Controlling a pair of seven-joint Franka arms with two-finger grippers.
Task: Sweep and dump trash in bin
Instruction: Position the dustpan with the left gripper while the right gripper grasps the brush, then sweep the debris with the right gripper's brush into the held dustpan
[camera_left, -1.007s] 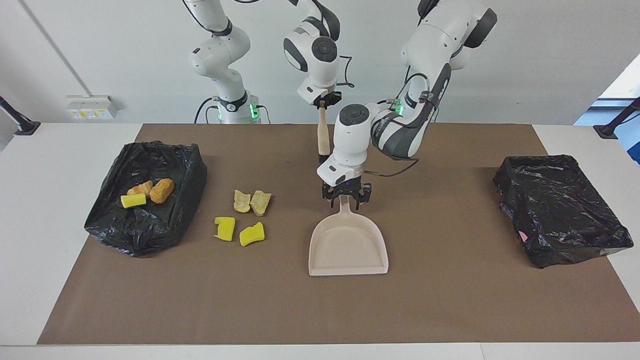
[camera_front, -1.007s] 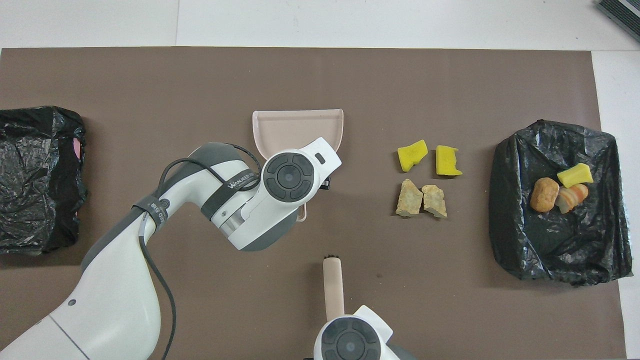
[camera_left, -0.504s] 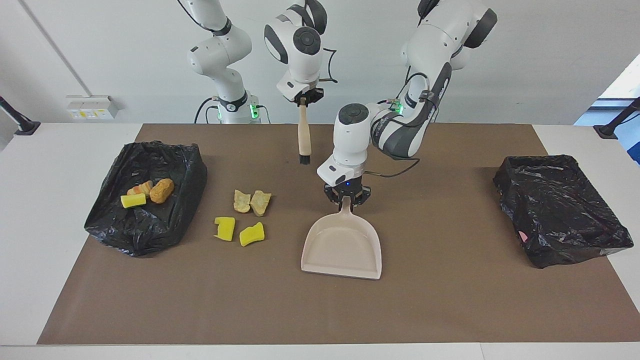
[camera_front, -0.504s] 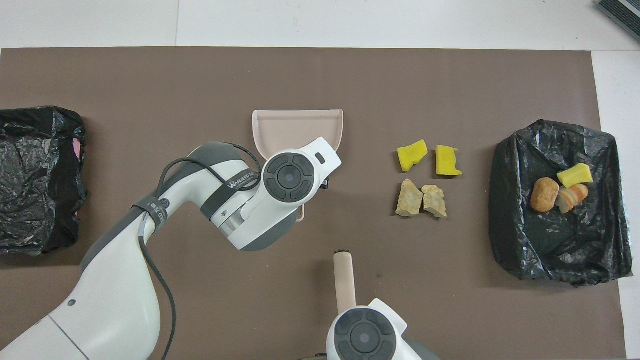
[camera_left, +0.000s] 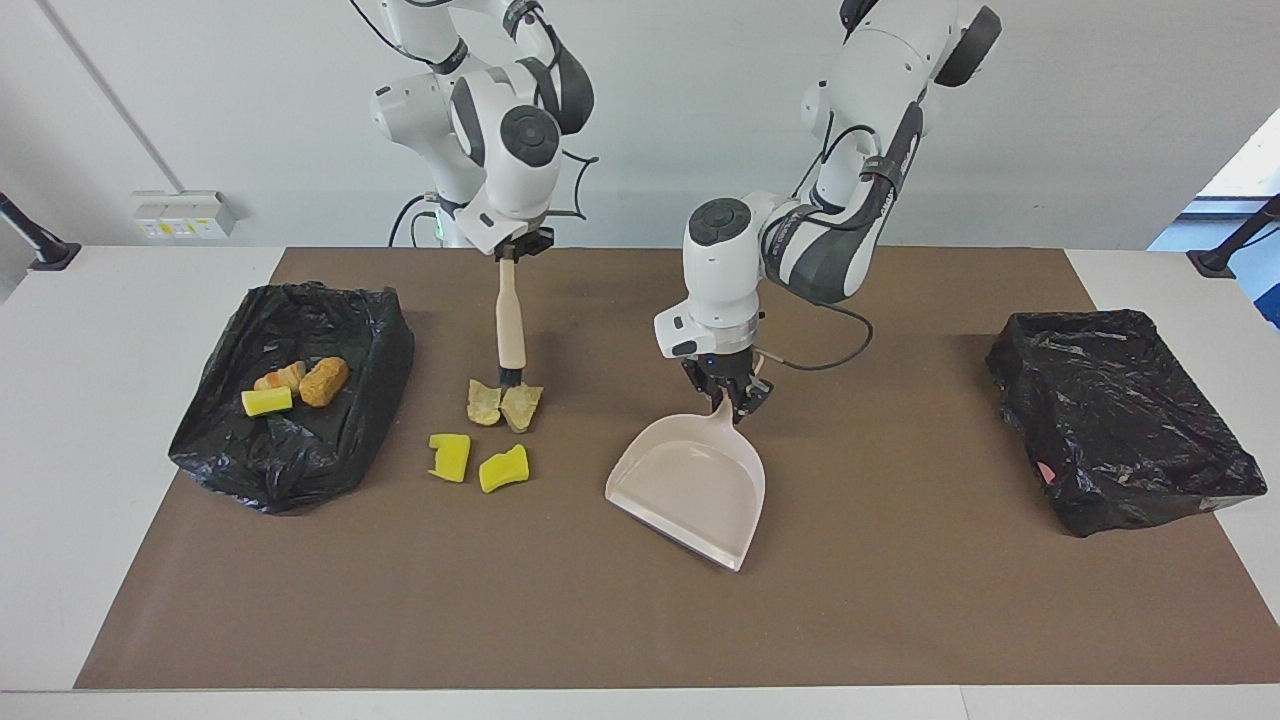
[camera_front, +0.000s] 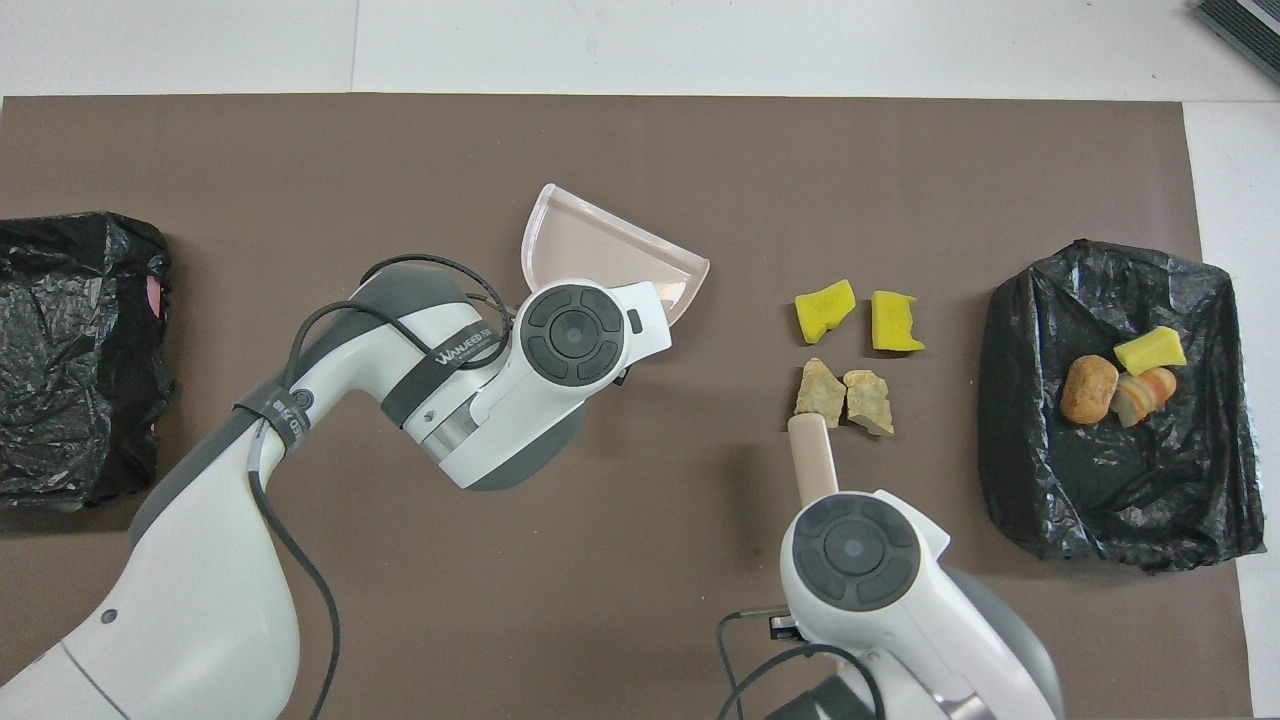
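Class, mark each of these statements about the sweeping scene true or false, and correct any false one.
1. The right gripper holds the brush. True.
2. The dustpan already contains trash. False: it is empty.
3. Four scraps lie loose on the mat beside the bin. True.
4. The left gripper hangs open over the dustpan. False: it is shut on the dustpan's handle.
5. The bin near the right arm's end holds three scraps. True.

White wall (camera_left: 1100, 120), socket strip (camera_left: 180, 215), white table (camera_left: 90, 420), brown mat (camera_left: 900, 600).
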